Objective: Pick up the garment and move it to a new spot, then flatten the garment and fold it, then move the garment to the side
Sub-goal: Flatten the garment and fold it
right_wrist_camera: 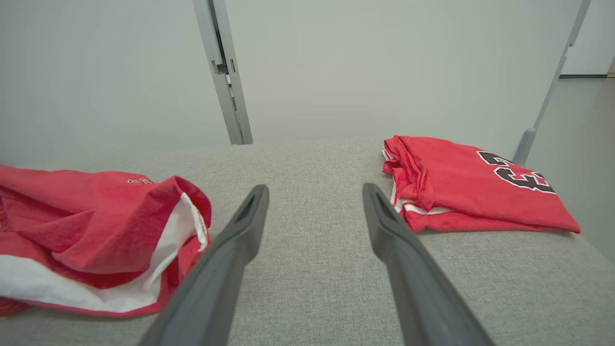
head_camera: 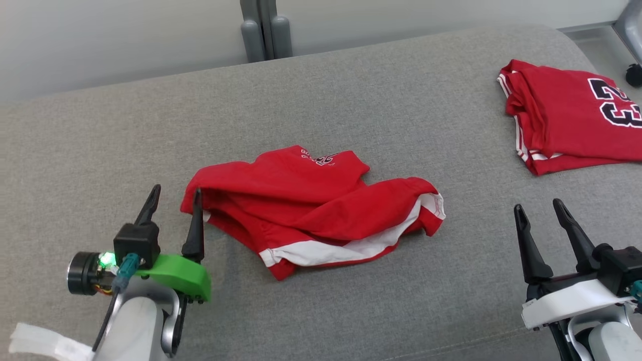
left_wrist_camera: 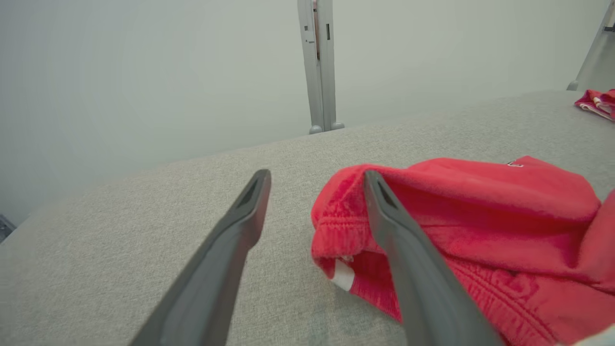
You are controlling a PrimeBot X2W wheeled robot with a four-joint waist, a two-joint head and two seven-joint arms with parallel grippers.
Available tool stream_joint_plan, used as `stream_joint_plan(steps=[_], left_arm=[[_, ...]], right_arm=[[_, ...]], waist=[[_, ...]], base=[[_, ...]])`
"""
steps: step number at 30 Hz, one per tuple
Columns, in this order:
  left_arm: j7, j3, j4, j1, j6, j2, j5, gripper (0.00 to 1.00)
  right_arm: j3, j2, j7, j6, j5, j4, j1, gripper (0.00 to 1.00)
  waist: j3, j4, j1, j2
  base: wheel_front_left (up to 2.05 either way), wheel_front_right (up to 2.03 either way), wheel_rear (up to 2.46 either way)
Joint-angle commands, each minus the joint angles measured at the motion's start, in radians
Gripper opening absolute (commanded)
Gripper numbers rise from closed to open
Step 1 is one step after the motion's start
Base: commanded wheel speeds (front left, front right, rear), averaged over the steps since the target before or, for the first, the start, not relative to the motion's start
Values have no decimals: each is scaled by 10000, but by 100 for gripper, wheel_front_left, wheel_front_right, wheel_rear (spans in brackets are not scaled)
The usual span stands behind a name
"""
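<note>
A crumpled red garment (head_camera: 311, 205) with white trim lies in a heap on the grey cushioned surface (head_camera: 351, 100), near the middle. My left gripper (head_camera: 173, 198) stands open at the garment's left edge; its right finger overlaps the red waistband (left_wrist_camera: 336, 226) and its left finger is over bare grey fabric. Nothing is pinched between the fingers. My right gripper (head_camera: 541, 210) is open at the lower right, apart from the garment (right_wrist_camera: 96, 230), with bare grey fabric between its fingers.
A folded red jersey (head_camera: 572, 120) with a black number lies at the far right of the surface, also seen as the jersey (right_wrist_camera: 461, 187) in the right wrist view. A grey post (head_camera: 266, 30) rises behind the back edge. A pale wall stands beyond.
</note>
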Motion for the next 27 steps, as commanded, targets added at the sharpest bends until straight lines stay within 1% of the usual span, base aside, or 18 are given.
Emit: stream_joint_plan(steps=[1,8,14,20,27], left_arm=[[1,88,-221,368,61,-46,18,100],[1,462,-1652,1776,184,-308,165,100],[1,800,-2681,2611,237,-477,205,100],[1,1041,-3262,3232,247,-525,274,100],[1,1260,-3582,3714,184,-553,274,100]], right_arm=[[3,26,-40,-18,-83,-2,110,100],[54,117,-39,-18,-163,-101,363,100],[108,162,-39,-18,-265,-217,597,100],[130,273,60,-18,-359,-448,833,100],[49,379,205,-18,-492,-795,1125,100]], waist=[[-280,247,0,0],[-700,553,0,0],[-1014,705,0,0],[-1283,757,0,0],[-1452,800,0,0]], base=[[0,0,0],[0,0,0],[0,0,0],[0,0,0],[0,0,0]])
